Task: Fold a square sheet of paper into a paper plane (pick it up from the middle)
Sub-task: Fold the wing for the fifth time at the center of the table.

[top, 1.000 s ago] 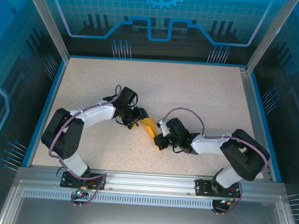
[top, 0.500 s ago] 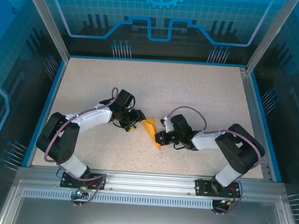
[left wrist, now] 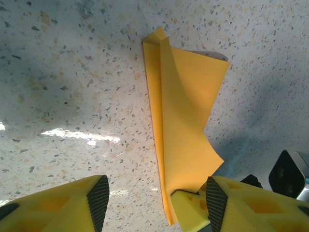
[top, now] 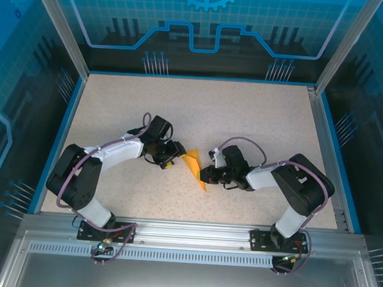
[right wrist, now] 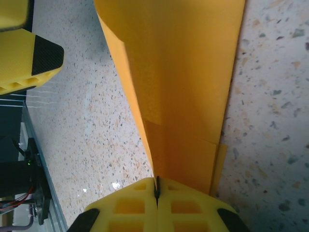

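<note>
Folded orange paper (left wrist: 181, 130) on the desk (left wrist: 72, 96).
Pinched at one end by the closed right hand (right wrist: 156, 187); left hand (left wrist: 154, 198) open near the other.

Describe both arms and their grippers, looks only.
The left arm and right arm each have white link shells, black joint housings and a purple cable looping alongside. The left gripper and right gripper carry yellow plastic fingers with moulded hollows and black pads on the inner faces.
</note>
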Robot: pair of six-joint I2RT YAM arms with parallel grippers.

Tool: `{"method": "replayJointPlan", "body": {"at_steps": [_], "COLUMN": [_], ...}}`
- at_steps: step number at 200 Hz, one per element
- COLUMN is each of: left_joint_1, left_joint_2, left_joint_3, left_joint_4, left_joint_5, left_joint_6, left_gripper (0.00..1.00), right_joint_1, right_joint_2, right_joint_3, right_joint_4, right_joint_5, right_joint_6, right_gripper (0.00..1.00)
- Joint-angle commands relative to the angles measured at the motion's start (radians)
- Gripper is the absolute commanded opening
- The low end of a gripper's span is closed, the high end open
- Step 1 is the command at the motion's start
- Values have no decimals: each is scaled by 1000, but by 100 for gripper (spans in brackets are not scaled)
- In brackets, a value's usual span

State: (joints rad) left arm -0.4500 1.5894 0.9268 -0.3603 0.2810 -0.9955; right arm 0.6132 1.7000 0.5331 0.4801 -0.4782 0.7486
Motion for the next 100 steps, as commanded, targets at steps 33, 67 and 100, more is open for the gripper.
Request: {"method": "replayJointPlan", "body": {"at_steps": [33,67,100], "left_joint_1": [-13,-23,-33], "left_joint_2": [-46,-38,-22], "left_joint_3": [-69,-91,-84], "left_joint_4": [108,174,183], "left_joint_5": [40,65,74], "left_joint_6": [-6,-3,11], "left_gripper": [52,49,49], "right_joint_1": [-50,-64,-84], "right_joint_2": [59,89,85], "right_joint_3": [-21,-3,13], "right_joint_4": [19,-4,-11], "right_joint_5": [-68,-111,-149], "right_joint_6": [90,99,123], "right_gripper": [0,0,0]}}
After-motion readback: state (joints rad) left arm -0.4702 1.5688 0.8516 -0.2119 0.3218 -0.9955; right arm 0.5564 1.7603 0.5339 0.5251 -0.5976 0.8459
